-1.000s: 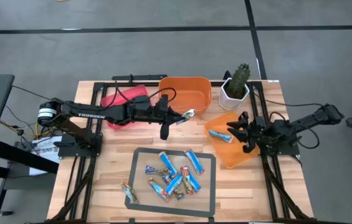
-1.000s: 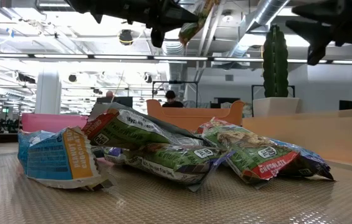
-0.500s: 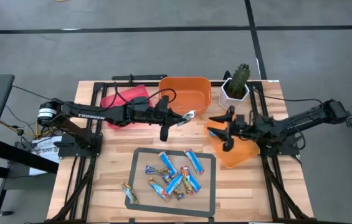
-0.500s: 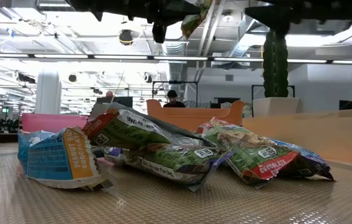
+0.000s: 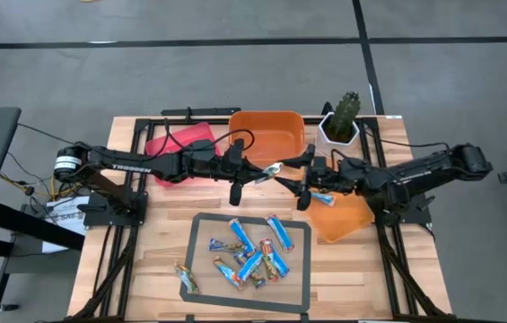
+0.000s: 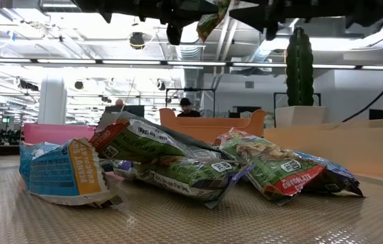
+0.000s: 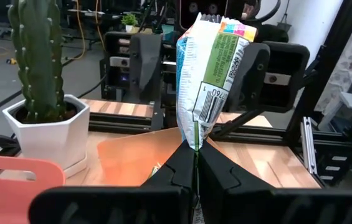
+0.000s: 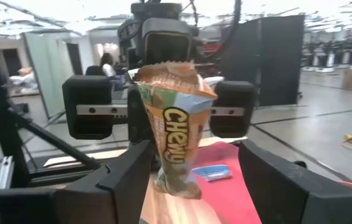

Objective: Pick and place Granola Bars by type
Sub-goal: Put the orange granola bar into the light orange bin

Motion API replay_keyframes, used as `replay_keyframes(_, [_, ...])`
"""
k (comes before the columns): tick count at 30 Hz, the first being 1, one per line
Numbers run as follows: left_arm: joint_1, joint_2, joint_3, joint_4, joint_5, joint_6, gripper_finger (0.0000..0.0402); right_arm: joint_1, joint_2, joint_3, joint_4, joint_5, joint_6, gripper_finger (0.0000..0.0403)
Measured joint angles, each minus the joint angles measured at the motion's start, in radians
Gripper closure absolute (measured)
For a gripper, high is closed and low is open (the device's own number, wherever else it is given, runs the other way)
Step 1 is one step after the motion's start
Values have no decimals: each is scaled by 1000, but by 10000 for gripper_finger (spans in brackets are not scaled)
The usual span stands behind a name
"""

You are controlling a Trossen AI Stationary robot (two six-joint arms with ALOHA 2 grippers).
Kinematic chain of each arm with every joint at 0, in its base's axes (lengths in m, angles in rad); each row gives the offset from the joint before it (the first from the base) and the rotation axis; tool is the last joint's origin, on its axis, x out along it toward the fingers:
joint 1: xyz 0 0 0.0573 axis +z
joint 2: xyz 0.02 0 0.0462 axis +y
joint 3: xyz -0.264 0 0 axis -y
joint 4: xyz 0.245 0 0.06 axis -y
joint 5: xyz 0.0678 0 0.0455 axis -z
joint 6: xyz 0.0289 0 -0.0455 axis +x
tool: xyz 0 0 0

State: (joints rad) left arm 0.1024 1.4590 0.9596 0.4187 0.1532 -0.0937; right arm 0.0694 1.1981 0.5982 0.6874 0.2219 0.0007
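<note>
A green-and-white wrapped granola bar (image 7: 210, 74) is held in the air over the table's middle by my left gripper (image 7: 195, 168), which is shut on it. The same bar (image 5: 272, 168) shows in the high view just past my left gripper (image 5: 257, 170). My right gripper (image 5: 300, 178) faces it from the right, open. Its fingers (image 8: 126, 180) stand on either side of the bar's free end (image 8: 176, 143) without touching it. Several more granola bars (image 5: 249, 251) lie on a grey mat (image 5: 201, 235) near the front edge. One blue bar (image 5: 323, 199) lies in an orange tray (image 5: 343, 222). My left gripper pinches the bar's end seam (image 7: 195, 142) between its two fingertips. The fingers come level from the table's left. The bar sticks out past the fingertips toward my right gripper, lifted clear of the table.
An orange bin (image 5: 269, 135) and a pink bin (image 5: 179, 142) stand at the back, with a potted cactus (image 5: 341, 121) at the back right. One bar (image 5: 187, 278) lies on the mat's left edge. Bare wood shows at the front corners.
My right gripper has gone from over the orange tray toward the table's left and up, until its fingers flank the held bar. The blue bar stays lying in the tray. My left gripper has kept the bar in place.
</note>
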Motion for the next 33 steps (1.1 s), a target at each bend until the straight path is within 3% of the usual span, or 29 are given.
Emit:
replay_keyframes(11, [0,0,0,-1,0,3,401,-15,53,74,2,-51,-1,177])
replay_keyframes(25, [0,0,0,7,-2,21,401,-26,53,74,1,-52,0,327])
replay_keyframes(30, [0,0,0,8,-1,23,398,-26,53,74,1,-51,-1,345])
replay_keyframes(33, [0,0,0,11,11,28,374,-26,53,73,0,-51,-1,346])
